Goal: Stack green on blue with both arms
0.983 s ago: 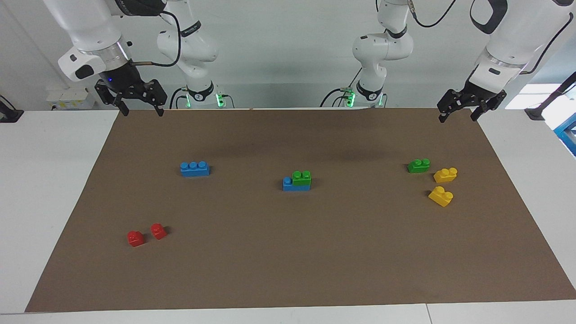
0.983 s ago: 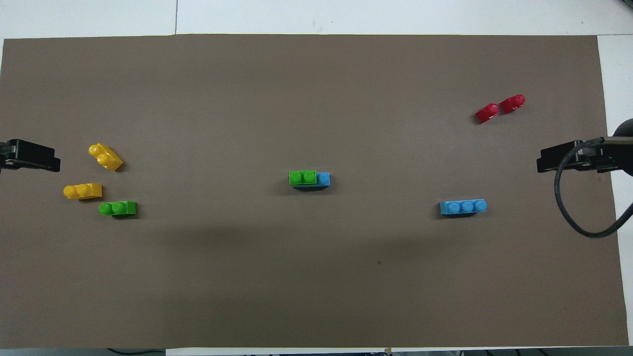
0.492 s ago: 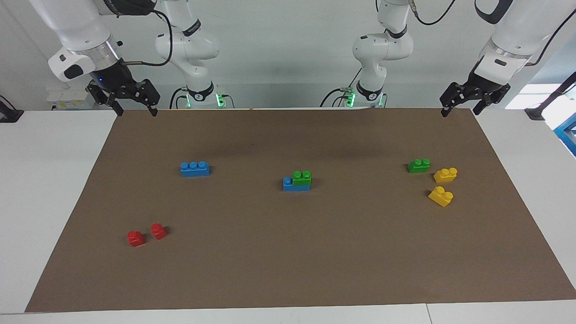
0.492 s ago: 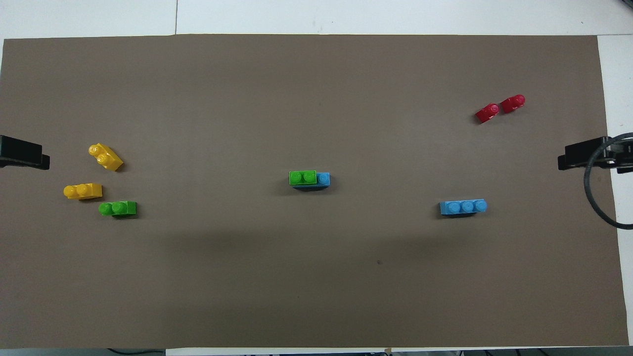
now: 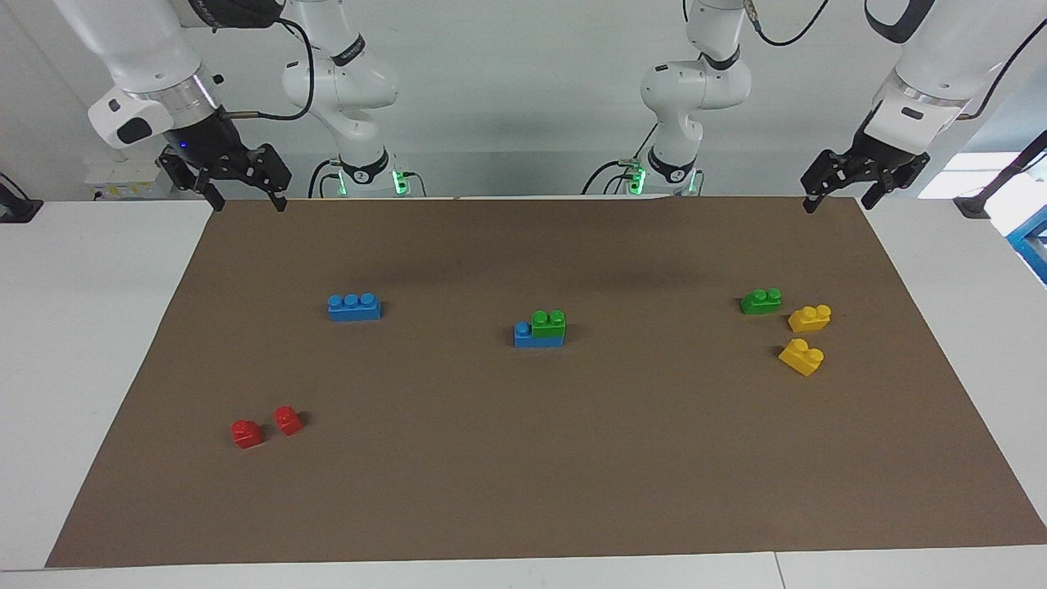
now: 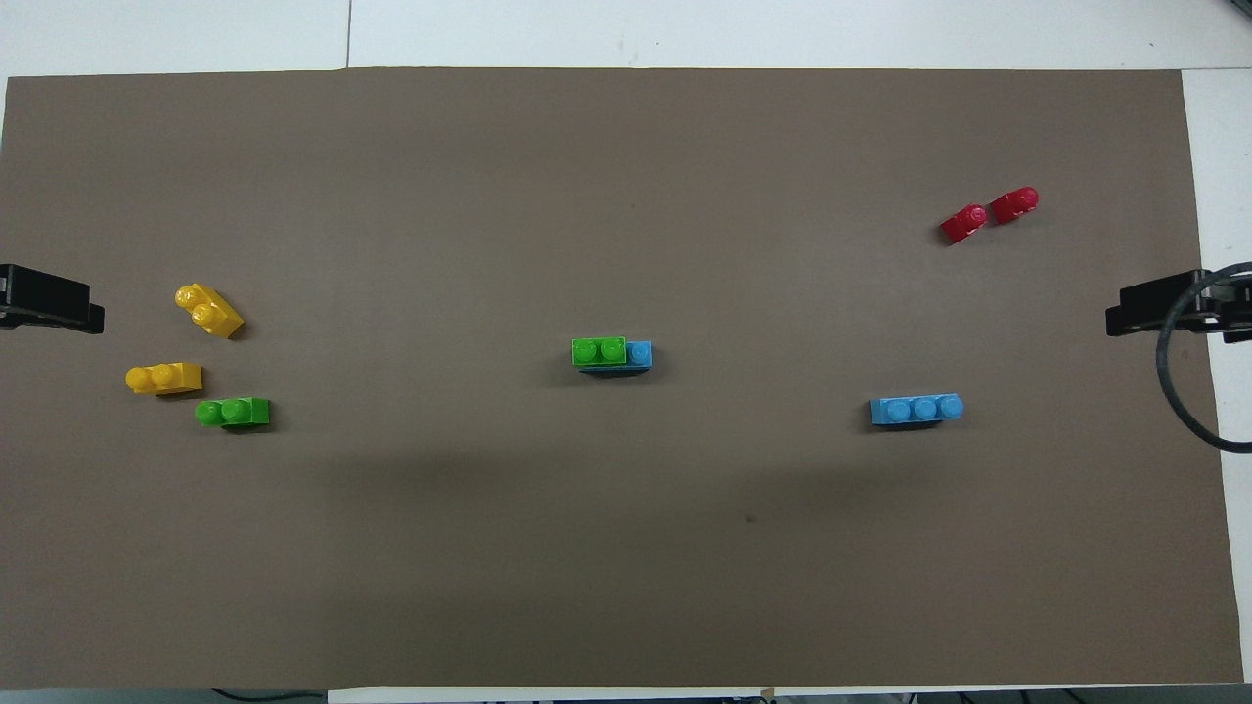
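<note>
Sitting mid-mat: green brick [image 5: 548, 324] pressed onto blue brick [image 5: 537, 334], stack apparently finished; left gripper [image 5: 842, 193] and right gripper [image 5: 244, 193] wait open, empty, above mat's [image 5: 523, 491] opposite ends.

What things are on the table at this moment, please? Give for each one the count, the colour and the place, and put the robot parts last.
stacked green brick: one, green, on the stacked blue brick at the mat's middle, one blue stud uncovered.
stacked blue brick: one, blue, under that green brick.
loose blue brick: one, blue, alone toward the right arm's end.
loose green brick: one, green, toward the left arm's end, beside the yellow bricks.
yellow bricks: two, yellow, toward the left arm's end.
red bricks: two, red, side by side, toward the right arm's end, farthest from the robots.
mat: one, brown, covering the white table.
left gripper: open, empty, raised over one end of the mat.
right gripper: open, empty, raised over the mat's other end.
</note>
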You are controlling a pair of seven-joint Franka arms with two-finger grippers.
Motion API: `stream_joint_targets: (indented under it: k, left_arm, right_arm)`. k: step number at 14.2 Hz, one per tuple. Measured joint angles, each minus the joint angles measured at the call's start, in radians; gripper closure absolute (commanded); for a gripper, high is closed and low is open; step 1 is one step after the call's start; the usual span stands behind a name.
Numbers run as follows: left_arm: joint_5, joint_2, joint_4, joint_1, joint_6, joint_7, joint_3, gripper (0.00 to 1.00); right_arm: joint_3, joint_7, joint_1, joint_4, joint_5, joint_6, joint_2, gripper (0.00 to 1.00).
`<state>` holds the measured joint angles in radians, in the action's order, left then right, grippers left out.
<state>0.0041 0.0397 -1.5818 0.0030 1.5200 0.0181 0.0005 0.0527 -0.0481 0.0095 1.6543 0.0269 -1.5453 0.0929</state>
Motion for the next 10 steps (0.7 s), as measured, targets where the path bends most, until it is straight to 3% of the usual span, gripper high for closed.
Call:
stream_joint_targets:
  k: [10]
  left_arm:
    - [0.000,0.000,0.000,0.000,0.000,0.000,0.000,0.00]
  right_arm:
    - [-0.002,0.033,-0.002,0.003,-0.019,0.002,0.000,0.00]
